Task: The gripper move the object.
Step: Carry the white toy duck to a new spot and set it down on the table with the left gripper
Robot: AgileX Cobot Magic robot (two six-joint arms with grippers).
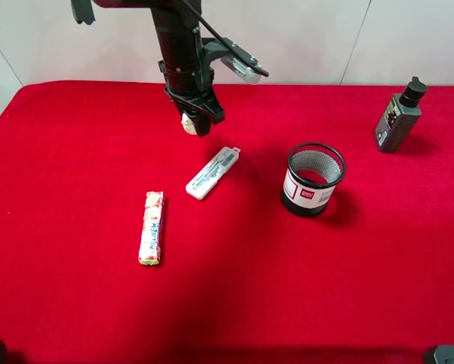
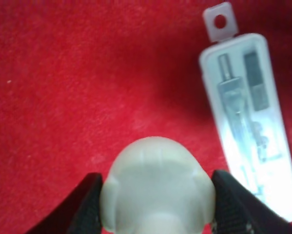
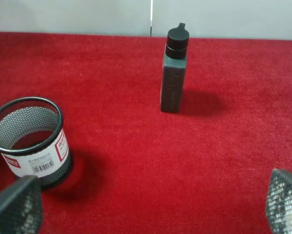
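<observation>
My left gripper [image 1: 194, 121] is shut on the small cream-white rounded object [image 1: 189, 123], held above the red cloth at the back middle of the table. In the left wrist view the object [image 2: 158, 187] sits between the two black fingers [image 2: 82, 207], which press on its sides. The flat clear case [image 2: 250, 131] lies on the cloth beside and below it. My right gripper [image 3: 150, 214] is open, its mesh-patterned fingertips [image 3: 16, 204] wide apart at the view's corners, and holds nothing. It is raised at the front right, out of the exterior high view.
A flat white rectangular case [image 1: 212, 172] lies just in front of the left gripper. A candy wrapper stick [image 1: 151, 227] lies front left. A black mesh cup [image 1: 312, 180] stands right of centre. A dark grey bottle [image 1: 398, 117] stands at the back right.
</observation>
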